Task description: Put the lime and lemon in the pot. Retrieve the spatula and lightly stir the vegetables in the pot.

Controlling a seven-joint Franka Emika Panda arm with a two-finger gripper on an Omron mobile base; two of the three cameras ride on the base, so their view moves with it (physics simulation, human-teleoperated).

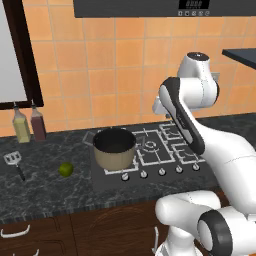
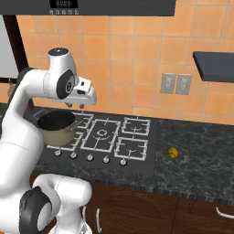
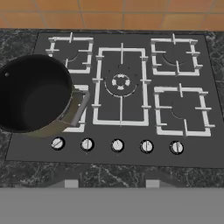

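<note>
Left base view, tan pot (image 1: 114, 148) with black inside, round green lime (image 1: 65, 169), silver-headed spatula (image 1: 14, 162), pincer (image 2: 82, 106) state unclear

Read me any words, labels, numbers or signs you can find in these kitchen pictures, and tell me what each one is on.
No text can be read here.
Range hood display: small pale digits and buttons, too small and blurred to read.
Stove knobs: each bears a plain pointer line, no numbers or words.
Two bottles: no label readable.
Pot, wall outlets: no markings visible.
</note>
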